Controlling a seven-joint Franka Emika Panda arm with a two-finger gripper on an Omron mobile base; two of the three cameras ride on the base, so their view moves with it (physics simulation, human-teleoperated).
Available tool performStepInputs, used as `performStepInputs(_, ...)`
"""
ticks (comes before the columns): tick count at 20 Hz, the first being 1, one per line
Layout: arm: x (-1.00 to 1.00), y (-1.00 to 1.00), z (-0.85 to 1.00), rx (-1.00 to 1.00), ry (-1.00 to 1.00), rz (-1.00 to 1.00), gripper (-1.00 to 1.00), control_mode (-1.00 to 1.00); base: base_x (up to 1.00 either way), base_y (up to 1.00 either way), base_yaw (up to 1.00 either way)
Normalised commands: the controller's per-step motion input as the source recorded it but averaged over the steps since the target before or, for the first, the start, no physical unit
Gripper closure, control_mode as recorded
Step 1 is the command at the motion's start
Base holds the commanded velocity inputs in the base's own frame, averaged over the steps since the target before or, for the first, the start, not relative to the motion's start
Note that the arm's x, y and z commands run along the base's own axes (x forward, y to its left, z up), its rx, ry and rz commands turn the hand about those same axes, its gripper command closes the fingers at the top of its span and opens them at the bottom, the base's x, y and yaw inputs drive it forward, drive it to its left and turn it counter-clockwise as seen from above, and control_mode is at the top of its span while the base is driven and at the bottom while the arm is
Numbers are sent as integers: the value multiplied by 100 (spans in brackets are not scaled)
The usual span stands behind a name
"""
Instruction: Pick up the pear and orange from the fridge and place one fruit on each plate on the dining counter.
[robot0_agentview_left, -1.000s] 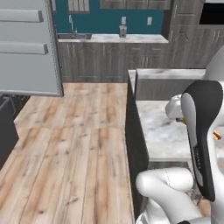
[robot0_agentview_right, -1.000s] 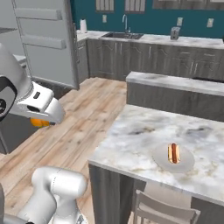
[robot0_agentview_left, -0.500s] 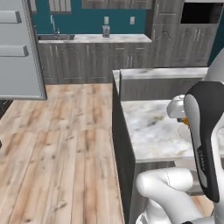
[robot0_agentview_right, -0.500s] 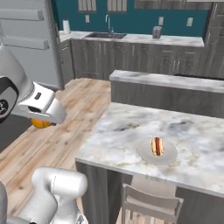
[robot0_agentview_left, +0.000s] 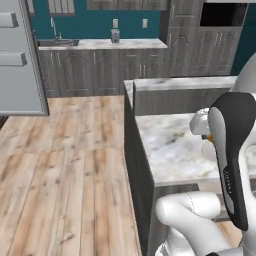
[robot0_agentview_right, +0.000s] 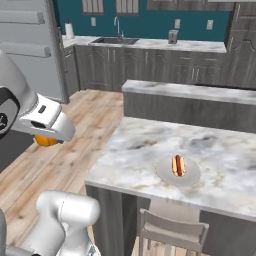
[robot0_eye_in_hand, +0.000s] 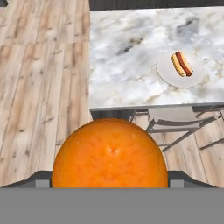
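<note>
The orange (robot0_eye_in_hand: 110, 153) sits big and round between the fingers of the gripper (robot0_agentview_right: 46, 139). The fingers are spread wide and squeeze it on both sides. It hangs over the wooden floor (robot0_eye_in_hand: 39, 87), beside the marble dining counter (robot0_eye_in_hand: 131, 57), not above it.

If the squeeze slips, the orange could drop and roll away across the floor. The arm could also bump the counter edge or the chair (robot0_eye_in_hand: 175, 124) below it.

A pale plate (robot0_eye_in_hand: 180, 70) lies on the counter. A hot dog (robot0_eye_in_hand: 182, 64) is already on it, so the orange might not fit there well.
</note>
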Motion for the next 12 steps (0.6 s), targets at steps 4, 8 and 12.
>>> performStepInputs(4, 0, 0, 0, 0, 0, 0, 100, 100, -100, -85, -7)
performStepInputs(8, 0, 0, 0, 0, 0, 0, 100, 100, -95, -1, 17)
performStepInputs(12, 0, 0, 0, 0, 0, 0, 100, 100, -71, -39, 4)
